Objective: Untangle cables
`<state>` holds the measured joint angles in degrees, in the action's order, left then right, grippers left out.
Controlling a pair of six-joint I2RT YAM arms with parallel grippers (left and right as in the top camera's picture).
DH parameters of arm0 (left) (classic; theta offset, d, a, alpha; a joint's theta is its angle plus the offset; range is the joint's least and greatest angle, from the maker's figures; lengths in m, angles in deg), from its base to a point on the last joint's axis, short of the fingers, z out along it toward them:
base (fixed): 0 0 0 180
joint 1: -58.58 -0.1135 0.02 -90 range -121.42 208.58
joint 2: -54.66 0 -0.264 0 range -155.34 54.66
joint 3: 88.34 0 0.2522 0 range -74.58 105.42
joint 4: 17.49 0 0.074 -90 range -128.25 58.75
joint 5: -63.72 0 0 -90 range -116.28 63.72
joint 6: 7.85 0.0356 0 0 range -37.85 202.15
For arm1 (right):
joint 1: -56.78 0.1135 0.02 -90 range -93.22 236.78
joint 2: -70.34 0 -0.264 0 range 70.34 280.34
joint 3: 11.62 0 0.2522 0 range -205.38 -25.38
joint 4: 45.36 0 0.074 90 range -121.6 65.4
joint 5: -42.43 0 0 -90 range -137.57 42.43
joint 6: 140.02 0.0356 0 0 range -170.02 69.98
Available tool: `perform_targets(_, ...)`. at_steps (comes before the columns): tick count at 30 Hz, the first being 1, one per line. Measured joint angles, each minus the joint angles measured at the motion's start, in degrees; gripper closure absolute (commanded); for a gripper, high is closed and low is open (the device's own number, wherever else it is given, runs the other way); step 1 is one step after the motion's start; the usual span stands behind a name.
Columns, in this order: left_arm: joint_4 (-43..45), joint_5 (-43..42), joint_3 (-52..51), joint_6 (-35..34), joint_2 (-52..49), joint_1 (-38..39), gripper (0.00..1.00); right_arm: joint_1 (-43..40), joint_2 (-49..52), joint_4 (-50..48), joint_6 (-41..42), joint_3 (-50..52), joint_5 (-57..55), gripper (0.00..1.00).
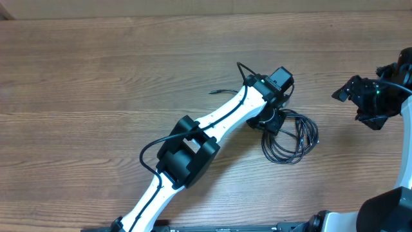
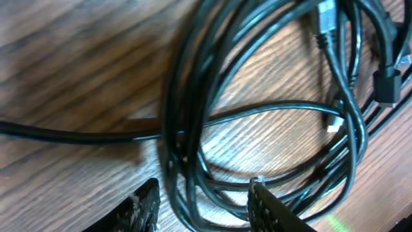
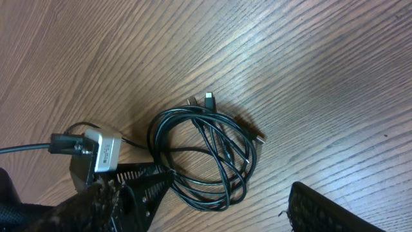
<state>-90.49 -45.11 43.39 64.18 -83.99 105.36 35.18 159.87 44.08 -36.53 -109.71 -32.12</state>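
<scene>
The cables are thin black cords bundled in a small loose coil on the wooden table, right of centre. My left gripper is at the coil's left edge. In the left wrist view its jaws are open and straddle several strands of the coil, with small plug ends at the top right. One strand runs off to the left. My right gripper is open and empty, to the right of the coil. In its wrist view, a jaw tip shows at the bottom right, off to the side of the coil.
My left arm lies diagonally from the bottom left to the centre. Its wrist camera and ribbed finger show beside the coil in the right wrist view. A thin loose strand sticks out left of the left wrist.
</scene>
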Motion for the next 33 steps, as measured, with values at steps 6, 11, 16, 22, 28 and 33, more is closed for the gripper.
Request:
perform_targets(6, 0.17, 2.14, -1.51, -1.25, 0.00, 0.26, 0.78, 0.00, -0.02, 0.02, -0.04, 0.00, 0.00, 0.15)
perform_targets(11, 0.59, 4.15, -2.54, -3.69, 0.00, 1.25, 0.84, 0.00, 0.00, 0.02, -0.02, 0.00, -0.02, 0.15)
perform_targets(16, 1.53, 4.57, -3.67, -6.67, 0.66, 1.53, 0.85, 0.00, 0.00, 0.02, -0.04, 0.00, 0.00, 0.15)
perform_targets(22, 2.01, 5.18, -5.31, -9.07, 1.75, 1.62, 0.96, 0.00, 0.00, 0.02, -0.04, 0.00, -0.02, 0.15)
perform_targets(28, 1.53, 5.86, -5.55, -5.09, 2.75, 1.60, 0.96, 0.00, 0.00, 0.31, -0.04, 0.00, 0.31, 0.15)
perform_targets(33, 1.20, 8.11, -5.49, -2.32, 8.96, 0.57, 0.96, 0.00, 0.00, 0.31, -0.13, 0.00, 1.07, 0.12)
